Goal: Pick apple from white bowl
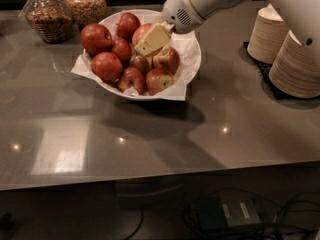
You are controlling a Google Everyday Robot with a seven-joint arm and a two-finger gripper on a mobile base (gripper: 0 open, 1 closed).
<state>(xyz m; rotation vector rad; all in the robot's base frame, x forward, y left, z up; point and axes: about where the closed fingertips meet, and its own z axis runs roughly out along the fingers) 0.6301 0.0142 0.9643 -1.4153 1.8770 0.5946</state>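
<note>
The white bowl (192,51), lined with crumpled white paper, stands on the grey table at the back centre and holds several apples. The paler orange-red apple (141,32) lies at the bowl's back middle, among darker red apples (96,37). A small red apple with a yellow-green patch (160,80) lies at the bowl's front. My gripper (150,40), with pale yellow tips, reaches in from the upper right. It sits right over the front right side of the paler apple and hides part of it.
Two glass jars of grains (47,14) stand at the back left. Stacks of beige paper bowls (295,64) stand on a black mat at the right. The grey table (150,144) stretches toward the front edge.
</note>
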